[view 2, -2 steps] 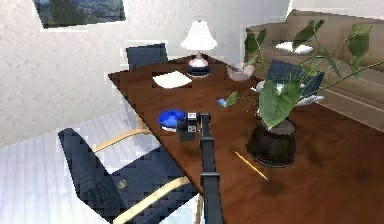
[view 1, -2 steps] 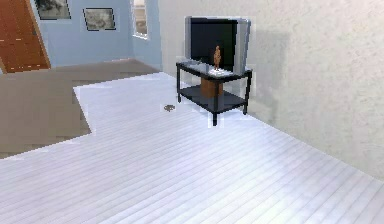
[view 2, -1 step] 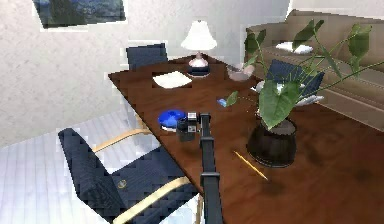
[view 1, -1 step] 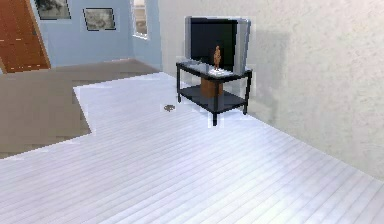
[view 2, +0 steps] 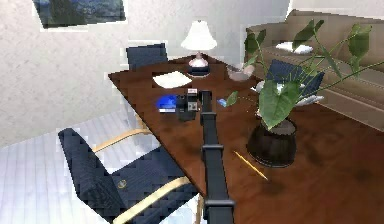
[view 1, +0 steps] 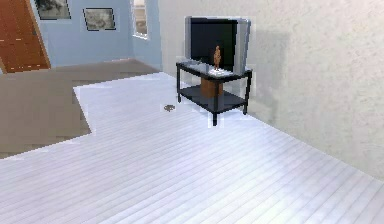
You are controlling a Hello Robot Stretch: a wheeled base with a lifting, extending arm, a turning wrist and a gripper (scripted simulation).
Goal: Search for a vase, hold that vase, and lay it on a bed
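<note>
Extending over the dark wooden table [view 2: 330, 170], the two-finger gripper [view 2: 183, 107] (whether it holds anything cannot be told) lies well apart from the slender orange-brown vase-like piece [view 1: 217, 57], upright on the black television stand [view 1: 195, 68] ahead.

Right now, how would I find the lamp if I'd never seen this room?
Find the big brown table with the blue chairs. At its far end, left of the leafy plant, stands the lamp. It alone wears a wide white shade.
</note>
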